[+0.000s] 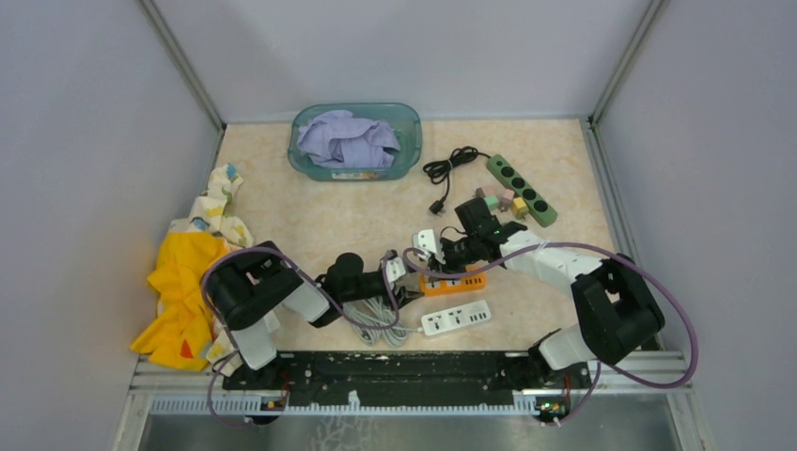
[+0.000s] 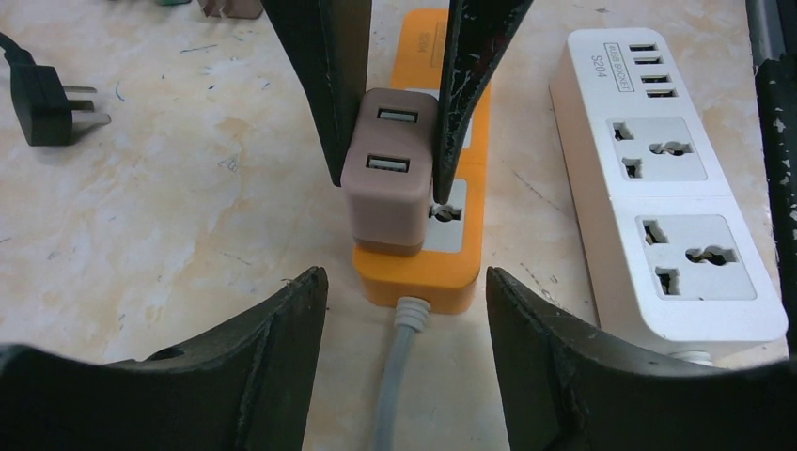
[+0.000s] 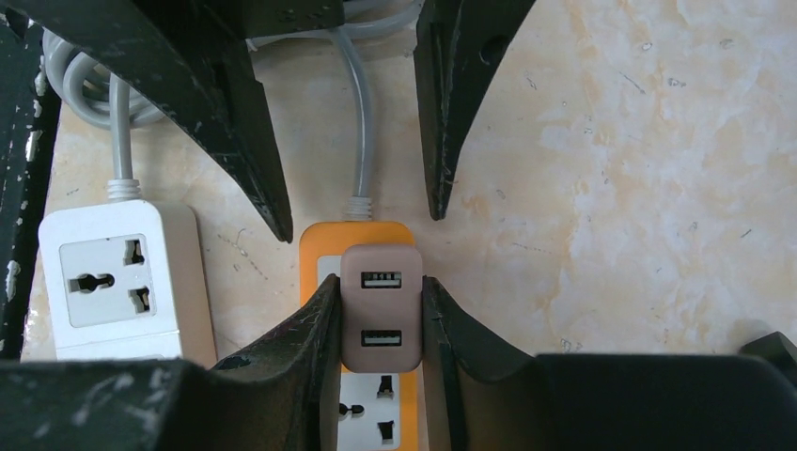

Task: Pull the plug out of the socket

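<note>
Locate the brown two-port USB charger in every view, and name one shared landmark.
Top external: centre, hidden under the right pincer on the orange power strip.
Left wrist: USB charger upper centre, clamped by the right pincer.
Right wrist: lower centre, between its own fingers.
Shared landmark: the orange power strip.

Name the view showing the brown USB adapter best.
Left wrist: the brown USB adapter shows its face, side and seat in the orange power strip, clamped by the right gripper. Right wrist shows only its face. Top external: not discernible.
</note>
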`<state>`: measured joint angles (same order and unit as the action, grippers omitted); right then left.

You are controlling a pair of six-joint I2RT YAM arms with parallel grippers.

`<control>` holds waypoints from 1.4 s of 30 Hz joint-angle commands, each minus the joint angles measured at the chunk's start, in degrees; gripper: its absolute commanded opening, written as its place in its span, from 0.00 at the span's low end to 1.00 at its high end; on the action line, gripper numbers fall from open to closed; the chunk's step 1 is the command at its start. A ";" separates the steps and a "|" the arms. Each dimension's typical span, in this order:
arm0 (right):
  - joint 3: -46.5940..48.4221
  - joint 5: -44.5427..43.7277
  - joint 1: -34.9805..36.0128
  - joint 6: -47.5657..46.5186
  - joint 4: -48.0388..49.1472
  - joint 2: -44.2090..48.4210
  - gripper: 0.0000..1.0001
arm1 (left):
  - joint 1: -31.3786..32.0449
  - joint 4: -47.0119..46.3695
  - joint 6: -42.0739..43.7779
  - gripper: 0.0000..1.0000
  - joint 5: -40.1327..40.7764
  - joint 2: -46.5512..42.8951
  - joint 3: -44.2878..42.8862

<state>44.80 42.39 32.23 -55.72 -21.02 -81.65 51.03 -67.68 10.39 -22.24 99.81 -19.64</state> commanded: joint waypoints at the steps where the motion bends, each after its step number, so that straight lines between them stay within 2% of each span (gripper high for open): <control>1: 2.40 2.63 0.73 -0.57 -0.06 0.48 0.00 | 0.28 -6.85 0.50 0.68 -2.18 4.16 -2.12; 15: 2.36 3.53 1.29 -0.42 0.04 -0.15 0.00 | 0.82 -8.52 -0.08 0.64 -2.59 11.11 -5.72; 20: 2.56 4.92 1.43 2.30 1.42 -0.27 0.00 | 1.00 -8.95 -0.28 0.56 -2.33 12.48 -5.74; 21: 2.70 4.97 1.43 2.88 1.68 -0.27 0.00 | 0.98 -9.08 -0.33 0.51 -2.22 12.65 -5.58; 24: 2.97 4.19 0.80 2.92 1.63 -0.21 0.00 | 0.91 -8.88 -0.32 0.23 -2.05 12.55 -5.14; 26: 3.23 4.32 -0.88 1.93 0.56 0.02 0.00 | 0.91 -8.87 -0.38 0.12 -1.48 12.15 -4.52; 29: 3.62 4.91 -2.86 -3.91 -4.19 0.84 0.00 | 0.83 -8.79 -0.27 0.05 -1.25 11.86 -3.78; 32: 4.18 8.51 -2.77 -17.26 -15.55 0.09 0.00 | 0.86 -8.53 -0.57 0.03 -1.47 12.13 -3.78; 34: 4.03 9.61 -1.02 -18.17 -16.64 -0.81 0.00 | 0.91 -8.31 -0.76 0.01 -1.80 12.28 -4.04; 37: 3.56 8.97 2.59 -11.30 -10.61 -1.83 0.00 | 0.91 -7.96 -0.91 0.00 -1.98 12.35 -4.33; 40: 2.37 8.45 3.10 2.29 0.96 -0.96 0.00 | 0.79 -7.31 -0.87 0.01 -1.50 12.15 -4.17; 42: 1.09 5.25 2.87 6.87 6.10 0.37 0.00 | 0.85 -7.38 -0.86 0.01 -1.24 12.16 -3.90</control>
<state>46.85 43.99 32.64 -60.77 -25.80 -83.05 52.25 -75.99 9.65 -24.25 111.28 -23.97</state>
